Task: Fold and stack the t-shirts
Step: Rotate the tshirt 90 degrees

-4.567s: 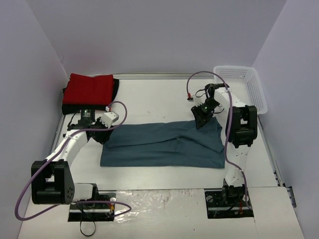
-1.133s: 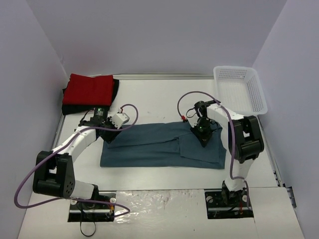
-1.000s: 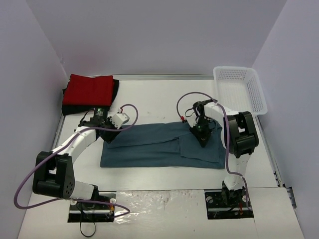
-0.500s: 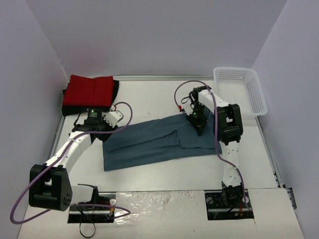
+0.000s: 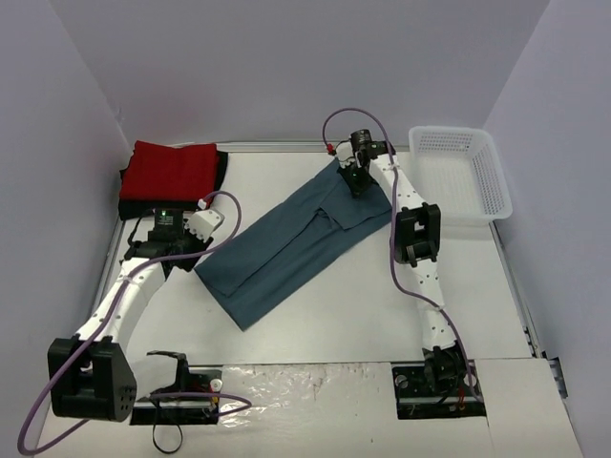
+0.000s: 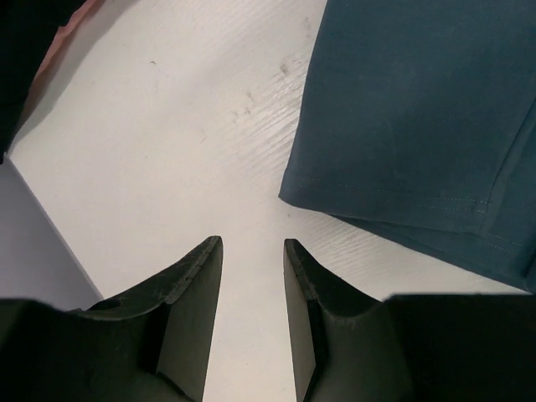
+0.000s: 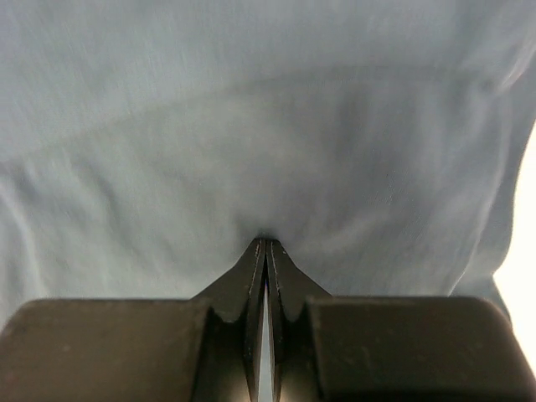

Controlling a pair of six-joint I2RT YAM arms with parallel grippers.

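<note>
Here the teal shirt lies on the white tabletop as a long, flat, folded strip. It runs diagonally from near the left arm to the far middle, with an overlapping flap near its far end. The right claw sits at that far end with its jaws pinched fully together on a small pucker of the soft cloth, and faint creases spread out from the pinch. The left claw is partly open and holds nothing. Its dark, curved fingers hang over bare, faintly grained tabletop just beside the shirt's stitched, hemmed corner. In the far left corner a red shirt is folded into a neat rectangle on top of a black shirt. A white plastic lattice basket stands at the far right.
</note>
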